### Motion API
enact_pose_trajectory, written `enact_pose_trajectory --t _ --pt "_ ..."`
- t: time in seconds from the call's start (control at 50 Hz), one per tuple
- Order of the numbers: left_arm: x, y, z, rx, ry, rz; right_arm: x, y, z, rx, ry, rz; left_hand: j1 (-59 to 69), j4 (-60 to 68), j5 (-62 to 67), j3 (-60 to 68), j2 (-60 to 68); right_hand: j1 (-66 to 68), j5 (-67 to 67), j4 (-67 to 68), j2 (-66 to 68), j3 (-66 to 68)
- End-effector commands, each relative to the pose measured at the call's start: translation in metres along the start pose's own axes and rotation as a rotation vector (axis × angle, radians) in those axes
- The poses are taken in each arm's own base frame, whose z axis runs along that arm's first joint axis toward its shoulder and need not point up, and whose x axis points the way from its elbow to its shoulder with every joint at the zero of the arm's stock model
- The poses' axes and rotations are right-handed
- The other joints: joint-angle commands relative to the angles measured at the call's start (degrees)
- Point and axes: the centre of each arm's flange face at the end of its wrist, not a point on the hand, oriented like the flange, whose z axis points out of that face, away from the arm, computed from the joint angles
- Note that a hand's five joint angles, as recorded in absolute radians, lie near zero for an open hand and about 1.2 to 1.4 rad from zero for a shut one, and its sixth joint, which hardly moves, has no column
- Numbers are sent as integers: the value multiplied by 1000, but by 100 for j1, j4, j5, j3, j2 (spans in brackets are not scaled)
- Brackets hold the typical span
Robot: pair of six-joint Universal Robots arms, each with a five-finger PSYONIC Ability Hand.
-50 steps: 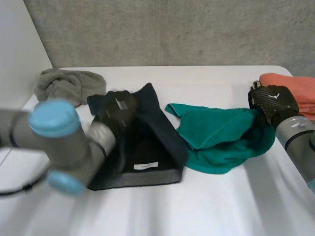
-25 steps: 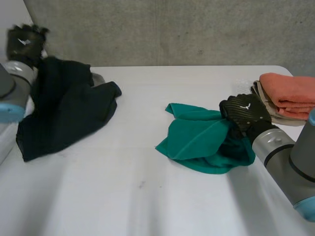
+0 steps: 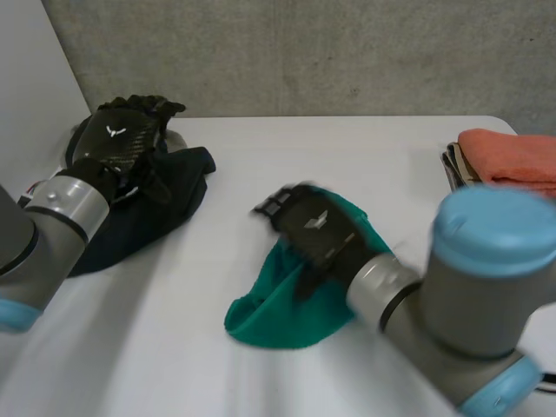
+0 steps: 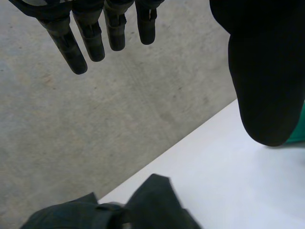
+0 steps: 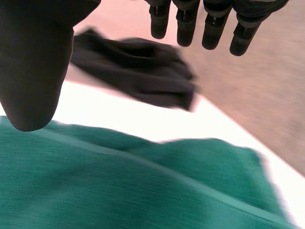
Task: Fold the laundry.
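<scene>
Presently holding nothing: left hand (image 3: 117, 143) straight-fingered by crumpled black cloth (image 3: 165, 208), right hand (image 3: 317, 230) straight-fingered over rumpled teal towel (image 3: 278, 308) on white counter (image 3: 261, 165).

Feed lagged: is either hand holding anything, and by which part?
Neither holds anything: left hand open over the black garment, right hand open over the green towel.

Dark cloth (image 3: 165, 208) down, green cloth (image 3: 278, 314) leftward.

The left hand (image 3: 117, 148) is over the black garment (image 3: 165, 207), far left. The right hand (image 3: 317, 228) is over the green cloth (image 3: 278, 311).
</scene>
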Motion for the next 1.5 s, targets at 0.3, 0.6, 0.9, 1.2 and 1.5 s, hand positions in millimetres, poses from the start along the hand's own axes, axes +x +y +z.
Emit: enact_pose_trajectory --t 0.3,0.6,0.9,1.2,1.5 --pt "126 38 -98 -383 345 -70 137 26 -11 -243 169 -97 620 533 387 485 502 -186 -154 -75 -77 -77" --pt "73 57 -87 -423 98 -111 95 36 20 -131 -73 -222 623 536 389 487 504 2153 2184 2264 2262 2261" --pt "48 60 -91 -406 84 -183 62 62 52 -235 -52 -262 85 -2 -148 -51 -34 6041 6072 6151 6150 6149" --pt "45 74 -43 -328 157 -240 82 -83 -22 147 129 -206 -55 -142 -288 -190 -173 6697 6728 6807 6806 6805" --pt "123 94 -16 -343 425 -457 79 -146 -87 287 171 -228 -55 -142 -288 -190 -173 6697 6728 6807 6806 6805"
